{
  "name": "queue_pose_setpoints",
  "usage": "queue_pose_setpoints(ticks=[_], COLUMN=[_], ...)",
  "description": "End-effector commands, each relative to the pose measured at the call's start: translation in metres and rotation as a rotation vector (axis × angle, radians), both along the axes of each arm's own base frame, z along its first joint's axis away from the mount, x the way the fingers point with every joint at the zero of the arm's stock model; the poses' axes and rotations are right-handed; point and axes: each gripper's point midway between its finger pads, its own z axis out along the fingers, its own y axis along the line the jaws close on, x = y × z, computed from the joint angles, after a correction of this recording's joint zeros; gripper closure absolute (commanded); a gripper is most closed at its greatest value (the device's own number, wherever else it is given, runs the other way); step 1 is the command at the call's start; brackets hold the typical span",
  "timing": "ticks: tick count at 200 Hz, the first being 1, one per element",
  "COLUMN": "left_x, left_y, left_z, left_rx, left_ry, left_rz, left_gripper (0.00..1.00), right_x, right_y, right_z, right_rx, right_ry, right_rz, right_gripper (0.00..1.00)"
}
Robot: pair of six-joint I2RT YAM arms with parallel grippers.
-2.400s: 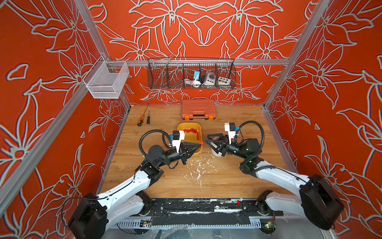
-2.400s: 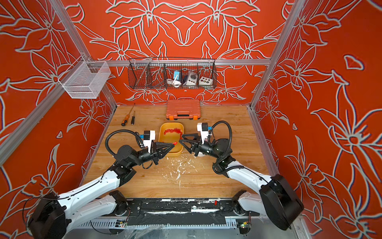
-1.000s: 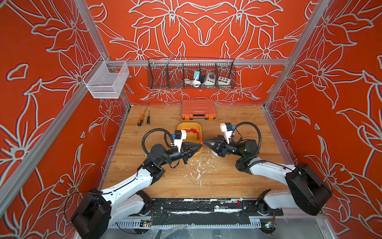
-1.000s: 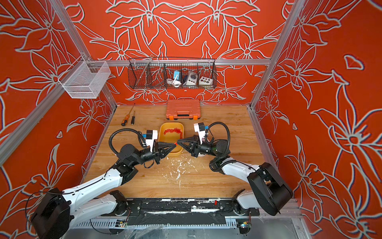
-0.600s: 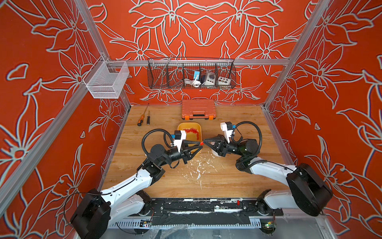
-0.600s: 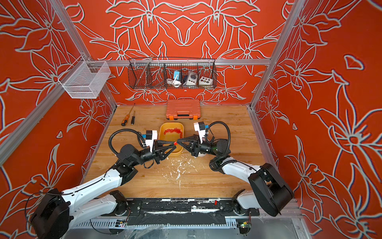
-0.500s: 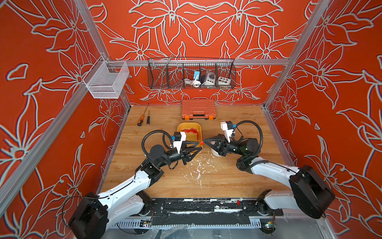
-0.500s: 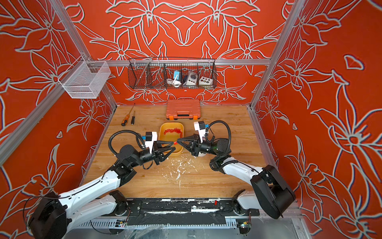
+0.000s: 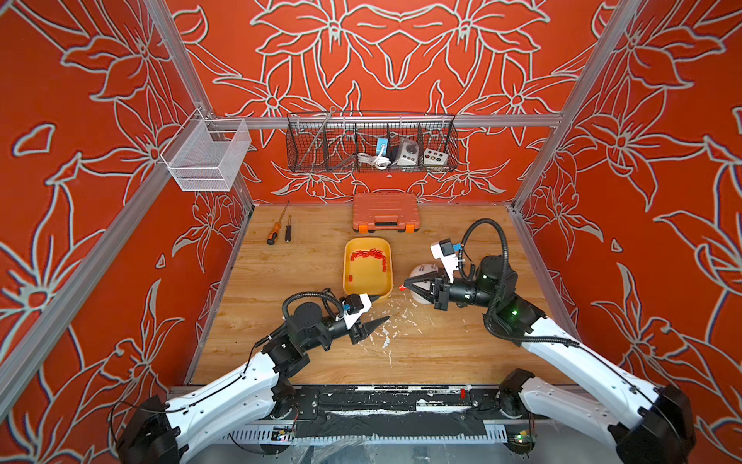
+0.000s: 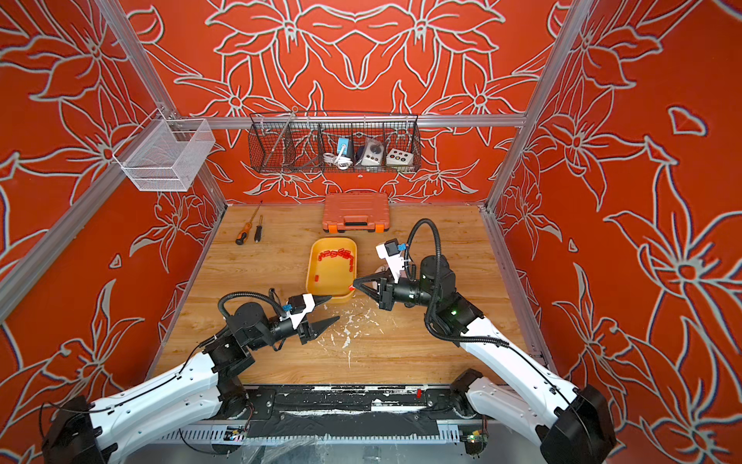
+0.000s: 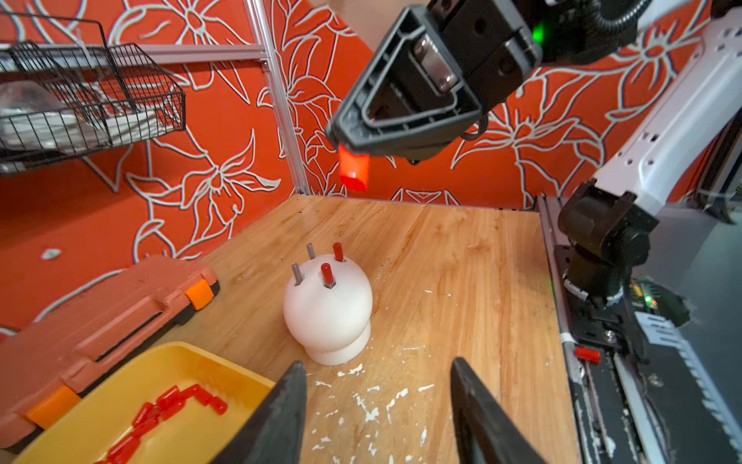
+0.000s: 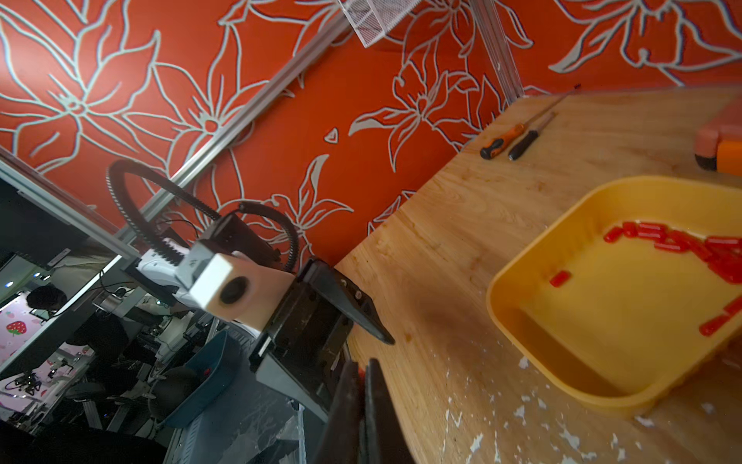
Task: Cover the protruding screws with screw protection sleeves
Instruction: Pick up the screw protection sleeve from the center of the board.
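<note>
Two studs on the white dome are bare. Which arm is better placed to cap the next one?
Right. The right gripper is shut on a red sleeve and hangs near the white dome with its two bare screws. The left gripper is open, empty, and farther from it.

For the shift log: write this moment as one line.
left tool open, empty | right tool shut on red sleeve | white dome: two capped screws, two bare screws
</note>
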Motion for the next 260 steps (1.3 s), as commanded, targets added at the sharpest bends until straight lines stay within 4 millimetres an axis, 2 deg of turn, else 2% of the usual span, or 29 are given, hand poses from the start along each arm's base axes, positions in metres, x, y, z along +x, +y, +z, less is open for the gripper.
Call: queue_pose_setpoints(ticks=[1,17,72,115,156,236,250,260], left_x=[-0.011,-0.011,-0.009,-0.011,-0.012,-0.014,-0.014,-0.013], left_y=[-0.002,-0.002,-0.008,-0.009,-0.01,-0.013,-0.013,-0.013], left_z=[0.005,0.003,0.0,0.001,0.001,0.0,0.001,0.003], left_rx=[-0.023,-0.025,-0.011,-0.016,-0.014,-0.009,-0.012,-0.018], left_ry=[-0.047,-0.033,-0.011,-0.014,-0.009,-0.002,0.0,-0.002], left_rz=[-0.048,-0.048,-0.067,-0.081,-0.093,-0.114,-0.111,-0.108], left_gripper=[0.35,0.31,0.31,0.41,0.42,0.64,0.62,0.55], right_x=[-0.006,-0.009,-0.018,-0.023,-0.025,-0.026,-0.027,-0.026], right_y=[0.001,0.006,0.027,0.036,0.042,0.046,0.046,0.046], right_z=[-0.026,-0.029,-0.03,-0.028,-0.029,-0.03,-0.031,-0.032], right_rx=[-0.106,-0.125,-0.141,-0.134,-0.138,-0.135,-0.132,-0.135], right_ry=[0.068,0.053,0.026,0.009,0.006,-0.006,-0.01,-0.012], right_rz=[0.006,0.013,0.054,0.07,0.08,0.08,0.084,0.081], right_gripper=[1.0,1.0,1.0,1.0,1.0,1.0,1.0,1.0])
